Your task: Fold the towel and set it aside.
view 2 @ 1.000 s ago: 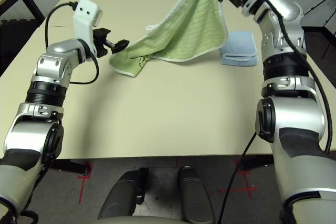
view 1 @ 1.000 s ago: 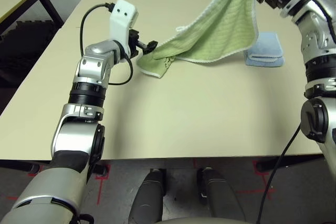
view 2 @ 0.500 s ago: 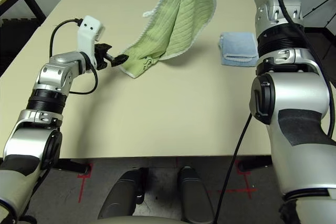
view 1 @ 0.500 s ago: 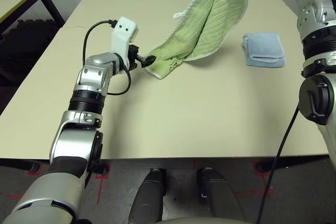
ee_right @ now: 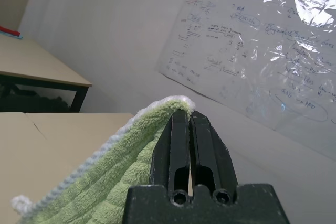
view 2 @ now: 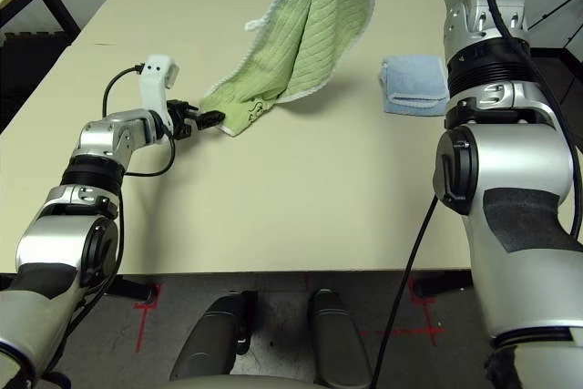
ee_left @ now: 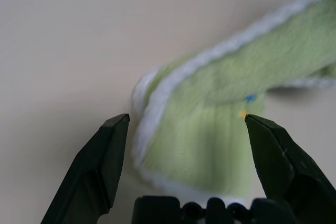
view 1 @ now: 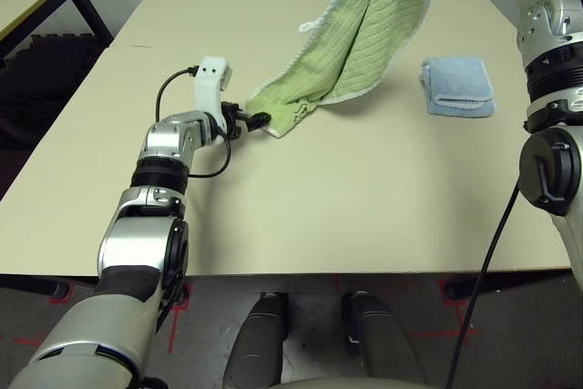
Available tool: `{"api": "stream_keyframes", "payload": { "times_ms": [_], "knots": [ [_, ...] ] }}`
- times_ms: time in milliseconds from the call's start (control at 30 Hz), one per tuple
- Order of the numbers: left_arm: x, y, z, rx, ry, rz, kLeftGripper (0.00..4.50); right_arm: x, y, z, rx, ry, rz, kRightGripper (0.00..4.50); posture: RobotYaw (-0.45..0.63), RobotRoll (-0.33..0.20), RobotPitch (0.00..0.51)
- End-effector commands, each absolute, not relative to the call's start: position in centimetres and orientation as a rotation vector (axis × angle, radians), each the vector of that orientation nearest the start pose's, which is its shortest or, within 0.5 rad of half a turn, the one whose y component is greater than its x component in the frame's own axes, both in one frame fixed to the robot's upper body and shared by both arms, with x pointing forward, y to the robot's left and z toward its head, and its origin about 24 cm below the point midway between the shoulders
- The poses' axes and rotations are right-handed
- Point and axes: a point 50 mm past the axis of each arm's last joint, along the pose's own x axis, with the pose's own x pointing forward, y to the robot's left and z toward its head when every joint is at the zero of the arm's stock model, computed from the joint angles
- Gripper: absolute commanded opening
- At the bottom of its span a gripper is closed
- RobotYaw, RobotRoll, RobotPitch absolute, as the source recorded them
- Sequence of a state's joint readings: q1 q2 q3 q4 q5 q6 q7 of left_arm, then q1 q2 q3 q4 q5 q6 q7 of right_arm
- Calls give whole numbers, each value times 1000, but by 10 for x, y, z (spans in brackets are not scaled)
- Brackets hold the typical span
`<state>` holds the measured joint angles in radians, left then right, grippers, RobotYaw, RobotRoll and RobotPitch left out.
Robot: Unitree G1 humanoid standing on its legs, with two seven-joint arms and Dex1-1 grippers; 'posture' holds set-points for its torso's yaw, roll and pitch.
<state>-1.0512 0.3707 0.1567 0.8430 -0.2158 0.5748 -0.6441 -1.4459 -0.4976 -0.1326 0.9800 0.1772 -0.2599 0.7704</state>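
My right tool (ee_right: 188,124) pinches the green towel's (view 1: 364,38) top corner high above the surface (view 1: 364,207), so my spread left tool (ee_left: 184,129) should slide level around the trailing lower corner and close on its white edging.

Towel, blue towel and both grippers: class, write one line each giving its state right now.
towel: lifted by its top edge, hanging unfolded, lower corner resting on the table.
blue towel: folded, flat on the table, untouched.
left gripper: open, at the towel's lower corner.
right gripper: shut on the towel's top edge.
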Motion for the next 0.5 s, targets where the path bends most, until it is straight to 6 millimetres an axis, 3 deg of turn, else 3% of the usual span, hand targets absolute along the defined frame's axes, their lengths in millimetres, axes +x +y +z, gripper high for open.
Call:
{"api": "stream_keyframes", "payload": {
  "times_ms": [33, 233, 500],
  "knots": [
    [399, 182, 169, -187, 335, -559, 4500, 378, -181, 376, -365, -736, 596, 70, 72, 0, 120],
    [395, 188, 163, -194, 415, -569, 4500, 377, -180, 377, -363, -740, 595, 70, 71, 0, 116],
    [397, 205, 154, -143, 445, -448, 4500, 376, -179, 379, -363, -747, 598, 70, 68, 0, 118]
  ]
}}
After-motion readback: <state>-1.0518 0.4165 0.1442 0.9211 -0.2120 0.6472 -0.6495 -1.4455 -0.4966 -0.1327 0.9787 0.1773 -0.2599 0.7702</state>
